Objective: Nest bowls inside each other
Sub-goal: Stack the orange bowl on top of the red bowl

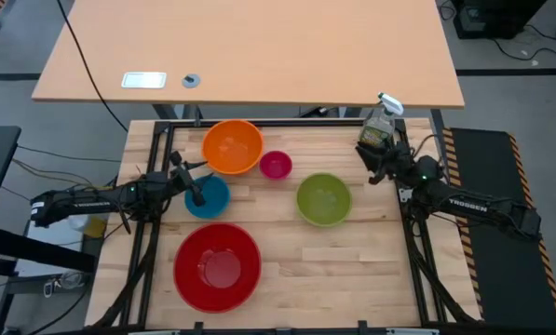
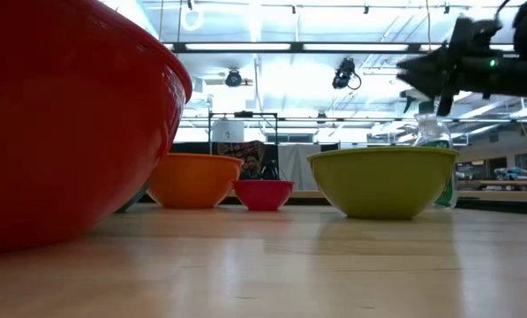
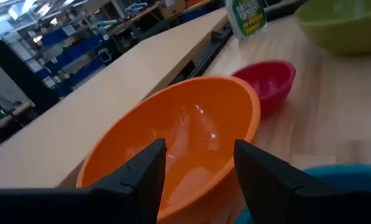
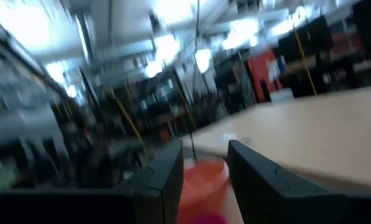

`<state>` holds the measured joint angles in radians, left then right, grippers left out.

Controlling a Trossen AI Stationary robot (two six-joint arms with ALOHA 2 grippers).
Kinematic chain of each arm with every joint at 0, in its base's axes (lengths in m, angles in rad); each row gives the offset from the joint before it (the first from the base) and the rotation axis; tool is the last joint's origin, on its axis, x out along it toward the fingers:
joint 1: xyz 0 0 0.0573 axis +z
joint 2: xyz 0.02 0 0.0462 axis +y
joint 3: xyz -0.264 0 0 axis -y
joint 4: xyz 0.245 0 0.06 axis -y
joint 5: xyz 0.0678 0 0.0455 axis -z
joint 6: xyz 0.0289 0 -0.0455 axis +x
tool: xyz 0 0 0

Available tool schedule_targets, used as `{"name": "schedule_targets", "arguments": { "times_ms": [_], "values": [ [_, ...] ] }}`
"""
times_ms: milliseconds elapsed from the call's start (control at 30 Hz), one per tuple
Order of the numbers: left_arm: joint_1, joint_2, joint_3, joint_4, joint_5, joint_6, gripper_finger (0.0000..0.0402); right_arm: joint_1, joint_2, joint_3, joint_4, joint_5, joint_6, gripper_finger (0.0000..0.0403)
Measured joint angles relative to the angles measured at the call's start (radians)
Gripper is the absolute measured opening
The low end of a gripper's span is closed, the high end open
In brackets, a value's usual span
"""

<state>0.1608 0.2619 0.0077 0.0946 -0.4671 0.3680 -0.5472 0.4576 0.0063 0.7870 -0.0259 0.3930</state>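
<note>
- High view: five bowls lie unnested on the table. The red bowl is nearest the front, the orange bowl at the back, the pink bowl just beside it, the green bowl toward the right. The left gripper, fingers spread, holding nothing, hovers over the blue bowl.
- Low view: the right gripper hangs above the green bowl's far side (near a spray bottle).
- Right wrist view: its fingers stand parted, nothing between them.

The table is seen from overhead and level from its near edge; the orange bowl is shared by all views.
</note>
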Motion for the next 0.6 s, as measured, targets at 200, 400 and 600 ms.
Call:
{"name": "schedule_targets", "arguments": {
  "times_ms": [200, 400, 600],
  "values": [
    [-0.001, 0.000, 0.000, 0.178, 0.000, -0.271, 0.0192, 0.000, 0.000, 0.000, 0.202, 0.008, 0.016, 0.0135],
    [-0.001, 0.000, 0.000, 0.408, 0.000, -0.618, 0.0192, 0.000, 0.000, 0.000, 0.384, 0.009, 0.016, 0.0135],
    [-0.001, 0.000, 0.000, 0.557, 0.000, -1.011, 0.0192, 0.000, 0.000, 0.000, 0.479, 0.009, 0.016, 0.0135]
  ]
}}
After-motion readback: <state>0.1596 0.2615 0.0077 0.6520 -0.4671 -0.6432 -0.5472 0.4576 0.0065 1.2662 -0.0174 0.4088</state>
